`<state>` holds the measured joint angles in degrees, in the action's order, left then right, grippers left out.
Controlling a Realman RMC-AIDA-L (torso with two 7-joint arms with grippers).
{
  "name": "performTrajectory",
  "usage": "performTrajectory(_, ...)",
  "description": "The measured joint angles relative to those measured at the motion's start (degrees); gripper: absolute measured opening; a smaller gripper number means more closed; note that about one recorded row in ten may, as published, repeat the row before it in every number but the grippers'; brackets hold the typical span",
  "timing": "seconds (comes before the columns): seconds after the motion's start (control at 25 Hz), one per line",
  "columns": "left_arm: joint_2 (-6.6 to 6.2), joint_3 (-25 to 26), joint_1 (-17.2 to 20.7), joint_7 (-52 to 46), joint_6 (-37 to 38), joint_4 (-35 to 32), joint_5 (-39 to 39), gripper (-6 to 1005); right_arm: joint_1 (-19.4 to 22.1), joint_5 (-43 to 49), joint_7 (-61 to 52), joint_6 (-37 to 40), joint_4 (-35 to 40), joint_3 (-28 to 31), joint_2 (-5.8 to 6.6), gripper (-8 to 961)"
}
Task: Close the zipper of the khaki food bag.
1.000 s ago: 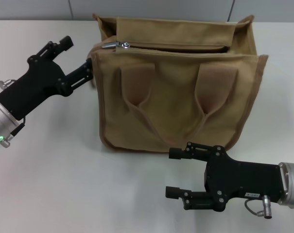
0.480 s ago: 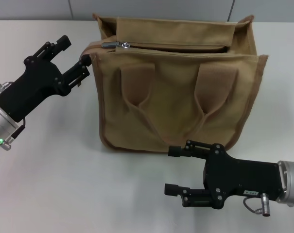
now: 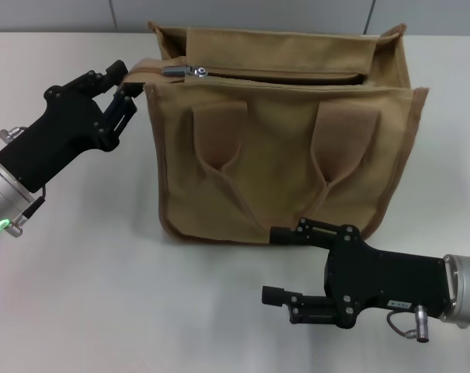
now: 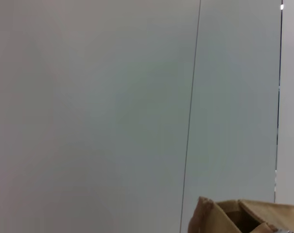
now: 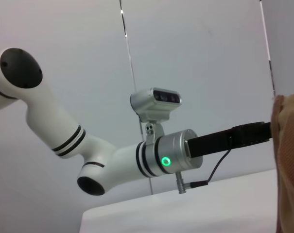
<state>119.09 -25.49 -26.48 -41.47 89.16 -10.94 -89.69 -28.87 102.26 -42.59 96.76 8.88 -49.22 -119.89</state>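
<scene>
The khaki food bag [image 3: 281,148] stands upright in the middle of the table, its two handles facing me. Its zipper [image 3: 281,75] runs along the top, with the silver slider [image 3: 184,71] at the left end and the opening gaping to the right of it. My left gripper [image 3: 124,84] is at the bag's top left corner, half open and closing on the zipper's end tab there. My right gripper [image 3: 272,266] is open and empty, low over the table in front of the bag's bottom edge. A corner of the bag shows in the left wrist view [image 4: 224,218] and its edge in the right wrist view [image 5: 288,160].
The white table [image 3: 102,295] extends left of and in front of the bag. A grey panelled wall [image 3: 64,14] is behind it. The right wrist view shows the left arm [image 5: 137,155] with a green light.
The left gripper has stayed at the bag's top left corner and partly closed, and the corner is drawn slightly left. The right gripper has barely shifted.
</scene>
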Motion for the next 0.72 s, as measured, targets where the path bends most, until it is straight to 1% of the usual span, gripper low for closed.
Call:
performTrajectory(0.12, -0.01, 0.0, 0.0, -0.8, 0.55, -0.01, 0.13, 380, 0.29, -1.3, 1.49, 0.73, -0.63, 0.01, 0.0, 780)
performTrajectory(0.32, -0.04, 0.01, -0.2, -1.5, 3.24, 0.31, 0.1, 145, 0.86, -7.09, 11.1, 3.81, -4.6, 0.08, 0.0, 780)
performTrajectory(0.52, -0.1, 0.03, -0.47, -4.7, 7.74, 1.17, 0.14, 28, 1.14, -18.44, 15.27, 5.2, -8.48, 0.09, 0.0, 780)
performTrajectory(0.6, -0.06, 0.04, -0.58, -5.39, 8.48, 1.19, 0.16, 29, 0.61, -21.99, 16.12, 5.28, -9.71, 0.09, 0.0, 780)
performTrajectory(0.72, -0.05, 0.04, -1.22, -6.96, 8.49, 1.19, 0.17, 30, -0.33, -24.01, 17.14, 5.71, -9.76, 0.62, 0.01, 780)
